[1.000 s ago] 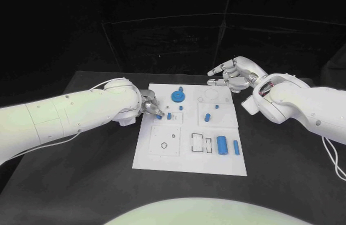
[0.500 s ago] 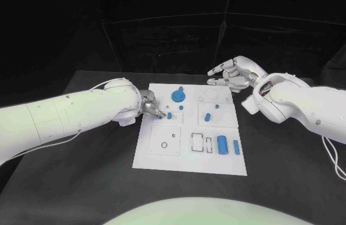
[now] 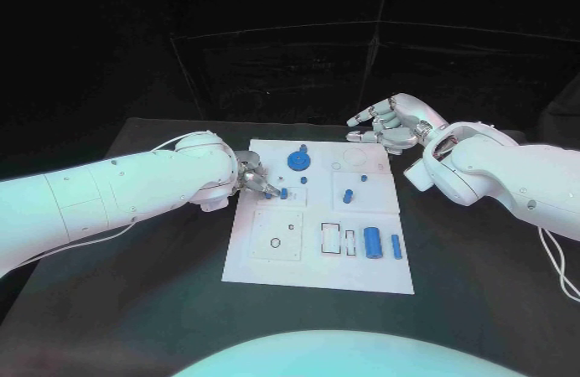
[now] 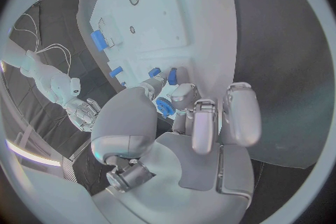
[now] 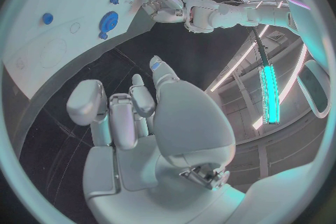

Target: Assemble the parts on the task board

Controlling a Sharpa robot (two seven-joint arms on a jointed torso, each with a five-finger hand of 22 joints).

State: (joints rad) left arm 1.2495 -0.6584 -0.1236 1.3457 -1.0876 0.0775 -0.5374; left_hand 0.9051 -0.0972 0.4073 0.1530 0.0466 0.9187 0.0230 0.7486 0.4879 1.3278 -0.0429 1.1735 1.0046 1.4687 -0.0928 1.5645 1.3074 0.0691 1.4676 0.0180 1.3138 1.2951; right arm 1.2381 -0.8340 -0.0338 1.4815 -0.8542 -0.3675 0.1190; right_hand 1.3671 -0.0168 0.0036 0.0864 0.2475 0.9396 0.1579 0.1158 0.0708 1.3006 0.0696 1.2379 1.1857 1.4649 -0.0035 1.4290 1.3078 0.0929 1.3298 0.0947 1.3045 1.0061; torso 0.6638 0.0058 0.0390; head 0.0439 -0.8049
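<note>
Left robot hand (image 3: pixel 255 182) nearer blue peg (image 3: pixel 283 194)

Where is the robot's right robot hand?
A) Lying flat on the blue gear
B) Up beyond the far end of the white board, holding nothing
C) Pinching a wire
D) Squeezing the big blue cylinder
B: the right robot hand sits over the black table past the far edge of the task board, fingers apart and empty, away from the blue gear and the big blue cylinder.

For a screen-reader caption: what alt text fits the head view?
The robot's left hand is at a small blue part on the white rectangular task board on a black table. Its right hand hovers open past the board's far edge.
</note>
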